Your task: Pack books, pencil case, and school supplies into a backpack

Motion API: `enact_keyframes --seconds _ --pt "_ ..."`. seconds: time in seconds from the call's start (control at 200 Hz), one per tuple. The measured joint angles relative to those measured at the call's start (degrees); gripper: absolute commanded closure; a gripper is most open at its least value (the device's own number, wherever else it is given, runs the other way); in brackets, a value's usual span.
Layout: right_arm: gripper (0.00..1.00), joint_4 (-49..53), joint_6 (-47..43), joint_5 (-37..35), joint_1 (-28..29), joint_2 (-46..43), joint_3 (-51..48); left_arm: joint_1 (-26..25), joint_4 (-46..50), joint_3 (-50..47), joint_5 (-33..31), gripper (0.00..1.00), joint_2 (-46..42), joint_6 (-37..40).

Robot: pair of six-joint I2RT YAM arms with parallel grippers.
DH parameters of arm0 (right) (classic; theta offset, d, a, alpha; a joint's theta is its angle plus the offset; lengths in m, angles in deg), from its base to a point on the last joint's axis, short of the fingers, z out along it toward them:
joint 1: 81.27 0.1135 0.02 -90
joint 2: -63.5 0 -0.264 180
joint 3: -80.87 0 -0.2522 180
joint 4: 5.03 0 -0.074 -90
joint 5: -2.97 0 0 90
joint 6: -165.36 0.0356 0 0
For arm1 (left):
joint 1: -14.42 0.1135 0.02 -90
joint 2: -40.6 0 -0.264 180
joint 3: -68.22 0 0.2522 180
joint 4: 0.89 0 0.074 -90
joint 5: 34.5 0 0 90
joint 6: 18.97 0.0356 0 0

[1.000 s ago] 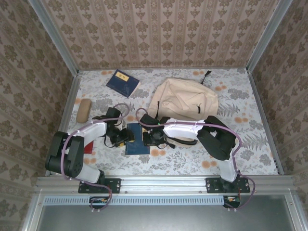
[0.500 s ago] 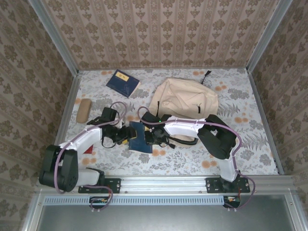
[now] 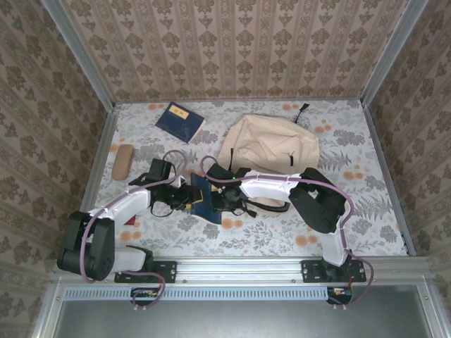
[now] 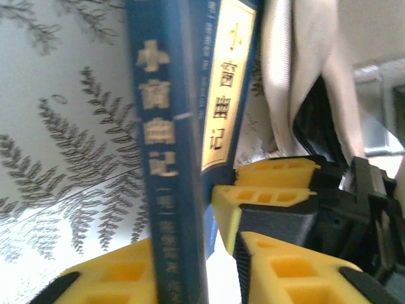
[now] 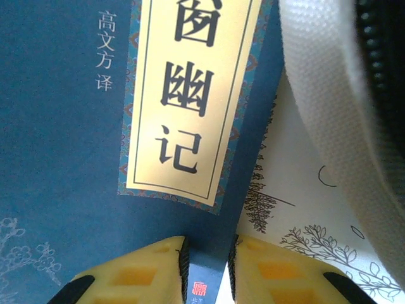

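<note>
A navy book (image 3: pixel 202 198) with a pale title label stands tilted on edge in the middle of the table. My right gripper (image 3: pixel 218 202) is partly open at its edge; in the right wrist view the fingers stand apart over the book (image 5: pixel 63 158). My left gripper (image 3: pixel 187 200) straddles the spine. In the left wrist view the gripper (image 4: pixel 196 253) has one finger against the book (image 4: pixel 161 126) and a thin gap at the other. The beige backpack (image 3: pixel 271 144) lies behind. A second navy book (image 3: pixel 180 121) lies far left, and the tan pencil case (image 3: pixel 122 161) is at the left edge.
A red object (image 3: pixel 130 217) lies under my left arm. A black strap (image 3: pixel 271 205) of the backpack loops beside my right arm. Backpack fabric (image 5: pixel 329 95) sits close to the tilted book on the right. Metal rails and walls bound the table.
The navy book has risen from flat to tilted on edge and shifted slightly back. My left gripper has come in around its spine and its jaws have narrowed. My right gripper stays in place, partly open.
</note>
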Motion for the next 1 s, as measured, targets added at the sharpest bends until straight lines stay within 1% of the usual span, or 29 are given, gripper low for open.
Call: enact_keyframes --seconds 0.105,0.135,0.245,0.4,0.56,0.705,0.765,0.85,1.0 --pt "0.68 -0.90 0.02 0.17 -0.17 -0.70 -0.81 0.28 1.07 0.09 -2.14 0.94 -0.04 -0.31" --pt "0.66 -1.33 0.00 0.31 -0.35 -1.16 -1.29 0.33 1.51 0.17 -2.67 0.96 -0.11 -0.24" --pt "0.59 -3.15 -0.15 1.70 -1.31 -4.63 -3.96 0.28 3.21 1.22 -4.28 0.97 -1.55 -0.02" --pt "0.38 -7.52 -0.83 5.92 -4.31 -14.60 -8.66 0.31 5.79 4.98 -6.16 0.98 -7.37 -0.07" --pt "0.19 -14.32 -1.22 11.54 -11.17 -26.21 -14.08 0.24 6.49 10.69 -5.92 0.98 -10.78 -0.50" --pt "0.07 -20.17 -0.79 17.31 -19.04 -32.30 -19.21 -0.66 6.27 17.81 -3.96 0.98 -10.25 -2.03" --pt "0.04 -22.32 -0.39 20.96 -22.36 -33.20 -20.31 -1.57 5.44 20.72 -2.58 0.98 -9.35 -3.21" --pt "0.03 -25.27 0.94 25.99 -26.34 -33.42 -20.41 -3.63 3.34 24.50 -0.70 0.98 -7.10 -5.22" --pt "0.04 -29.75 3.48 33.07 -29.70 -31.76 -18.78 -6.64 -0.70 28.55 2.51 0.98 -2.49 -8.59"
